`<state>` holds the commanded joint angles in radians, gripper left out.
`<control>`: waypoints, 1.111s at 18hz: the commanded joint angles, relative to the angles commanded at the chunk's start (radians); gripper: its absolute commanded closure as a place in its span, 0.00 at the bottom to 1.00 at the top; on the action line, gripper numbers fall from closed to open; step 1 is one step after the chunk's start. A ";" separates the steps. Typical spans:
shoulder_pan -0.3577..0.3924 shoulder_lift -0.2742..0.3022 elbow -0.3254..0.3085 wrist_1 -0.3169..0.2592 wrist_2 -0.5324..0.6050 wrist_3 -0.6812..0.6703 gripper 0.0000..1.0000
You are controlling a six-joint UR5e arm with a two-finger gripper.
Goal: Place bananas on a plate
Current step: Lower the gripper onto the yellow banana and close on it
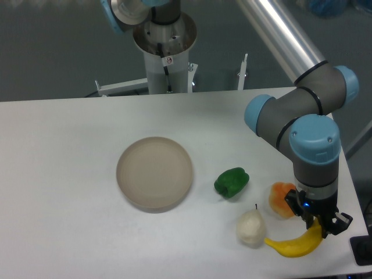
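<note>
Camera view, one entry: banana (293, 246) held above table (64, 151), at four o'clock from plate (154, 172), well apart. Gripper (321, 228) raised at its right tip, fingers holding it. Step: carrying. Next, by judgement: carry towards ten o'clock past pear (250, 227).

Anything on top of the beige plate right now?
Nothing lies on the round beige plate; its whole inside shows bare. The curved yellow banana is held above the table to the right, with the claw at its right end. What is under the plate is hidden.
</note>
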<state>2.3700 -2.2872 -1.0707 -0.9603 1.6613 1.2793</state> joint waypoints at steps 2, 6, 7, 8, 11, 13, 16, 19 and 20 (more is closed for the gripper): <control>0.000 0.000 -0.008 0.008 -0.003 0.003 0.65; 0.002 0.015 -0.014 0.003 -0.005 0.003 0.65; 0.002 0.018 -0.015 0.002 -0.003 0.003 0.65; 0.000 0.021 -0.017 0.000 -0.002 -0.001 0.65; -0.003 0.049 -0.047 -0.002 -0.003 -0.011 0.65; -0.003 0.070 -0.073 -0.003 -0.003 -0.011 0.65; -0.003 0.089 -0.098 -0.005 -0.006 -0.011 0.65; -0.002 0.116 -0.115 -0.053 -0.021 -0.012 0.65; 0.000 0.129 -0.118 -0.086 -0.031 -0.012 0.65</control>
<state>2.3700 -2.1584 -1.1888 -1.0459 1.6307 1.2671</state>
